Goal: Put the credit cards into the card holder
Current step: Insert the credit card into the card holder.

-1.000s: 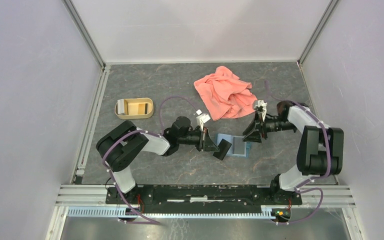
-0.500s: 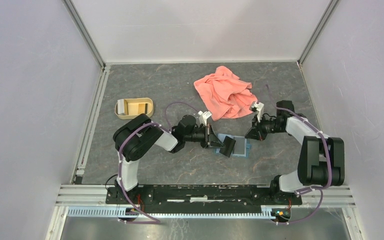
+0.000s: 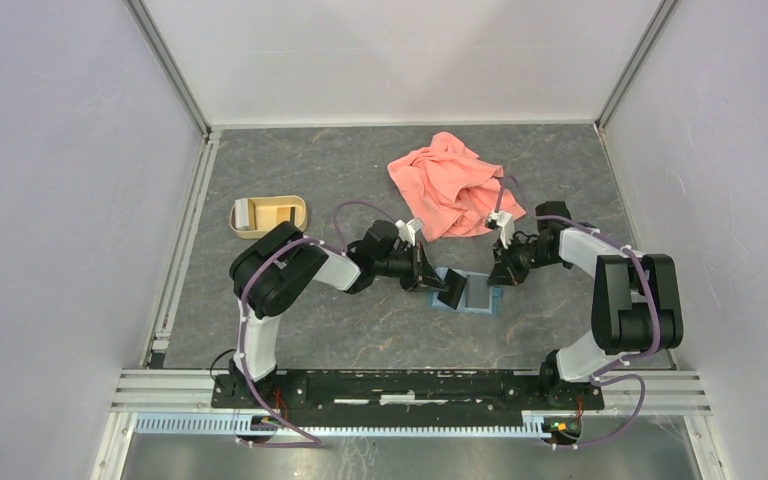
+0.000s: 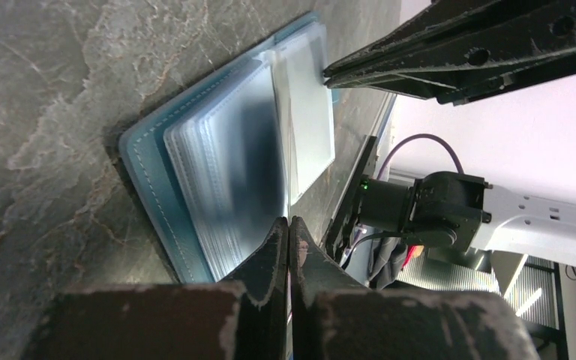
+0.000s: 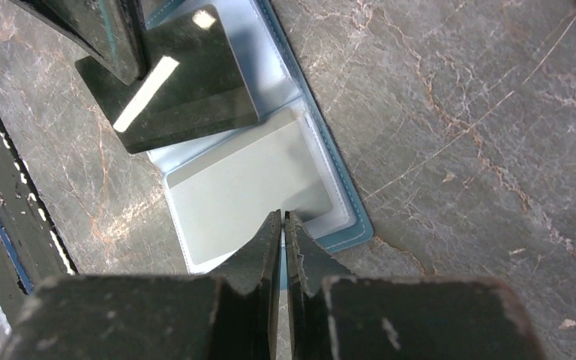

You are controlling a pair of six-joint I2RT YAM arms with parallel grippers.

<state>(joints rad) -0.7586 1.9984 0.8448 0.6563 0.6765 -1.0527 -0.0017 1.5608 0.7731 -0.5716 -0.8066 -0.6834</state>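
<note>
Under both tools, spreading out on every side: grey marbled table (image 3: 340, 330).

Beyond the right gripper (image 5: 282, 217), on its far side and well apart: crumpled salmon-pink cloth (image 3: 450, 190), heaped in soft folds.

Well off to the left of the left gripper (image 4: 289, 223), back past its wrist: tan oval tray (image 3: 303, 215), holding orange-gold cards (image 3: 280, 214) laid flat inside.

Between the two grippers, flat on the table: teal-blue card holder (image 3: 478, 296), lying open with the light blue inside up and a stack of clear sleeves showing.

Left gripper: jaws pressed tight together, no gap to see. Clamps a dark card (image 5: 172, 90) by one long edge, glare streaked across its face. Holds that card out ahead of the tips, tilted, over the half of the holder nearest itself. Cannot tell whether the card's lower edge touches the sleeves. Points toward the right gripper, near it but apart.

Right gripper: jaws drawn in to a hairline slit. Pinches the outer edge of a pale sleeve page (image 5: 247, 180) on the half of the holder nearest itself, tips just inside the teal border. Faces the dark card straight ahead across that page, with bare sleeve between.
</note>
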